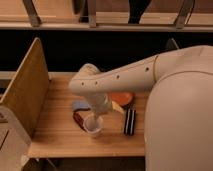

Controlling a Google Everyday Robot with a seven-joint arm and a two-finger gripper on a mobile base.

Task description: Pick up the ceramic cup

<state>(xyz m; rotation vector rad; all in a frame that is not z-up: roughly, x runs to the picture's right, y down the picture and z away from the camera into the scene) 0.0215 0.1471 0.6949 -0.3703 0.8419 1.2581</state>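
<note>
— Where is the small whitish ceramic cup (93, 128)?
— Near the front edge of the light wooden table (55, 137), just beside a dark reddish flat item (78, 118), with a black rectangular block (130, 121) close by.
— And the gripper (94, 119)?
— Above the cup, under the white arm (115, 80). I cannot tell whether it grips. The wide orange-red bowl (122, 97) sits behind.

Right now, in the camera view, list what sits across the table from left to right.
Wooden side panel → blue item → ceramic cup, with the gripper above it → black case.
</note>
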